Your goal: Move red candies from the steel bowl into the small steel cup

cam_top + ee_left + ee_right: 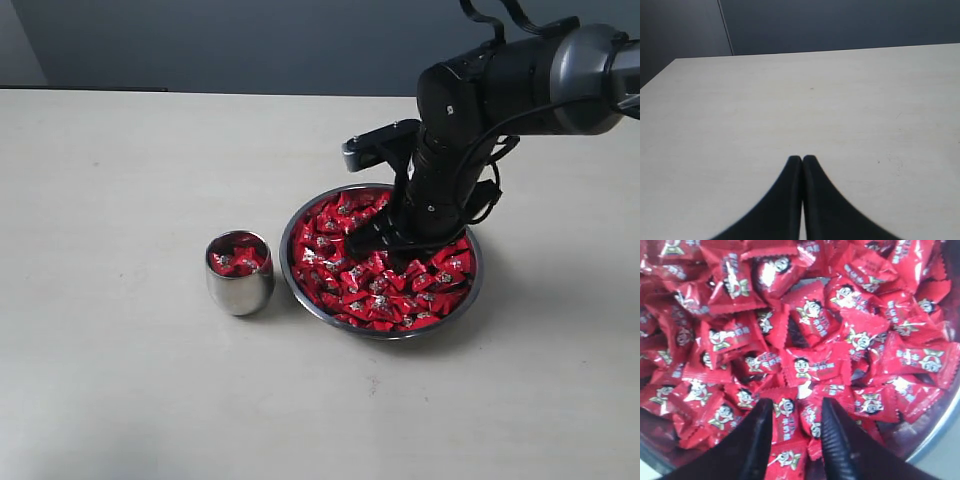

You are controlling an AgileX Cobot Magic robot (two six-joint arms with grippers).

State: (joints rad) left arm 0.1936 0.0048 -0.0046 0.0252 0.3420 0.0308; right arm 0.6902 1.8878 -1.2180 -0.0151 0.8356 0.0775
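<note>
The steel bowl [384, 335] sits right of the table's middle, heaped with red candies [395, 290]. My right gripper [376, 243] is just above the pile near the bowl's centre. In the right wrist view its jaws [796, 406] stand apart with red candies [790, 422] showing below them, none held between the fingers. The bowl's wall [936, 436] shows at the edge of that view. The small steel cup [240, 288] stands upright just left of the bowl, holding several candies [238, 259]. My left gripper [802, 158] is shut and empty over bare table, and does not show in the exterior view.
The pale tabletop [120, 200] stretches wide to the left and in front of the cup and bowl. A dark wall [250, 40] runs behind the table's far edge. The right arm's black wrist [470, 120] hangs over the back of the bowl.
</note>
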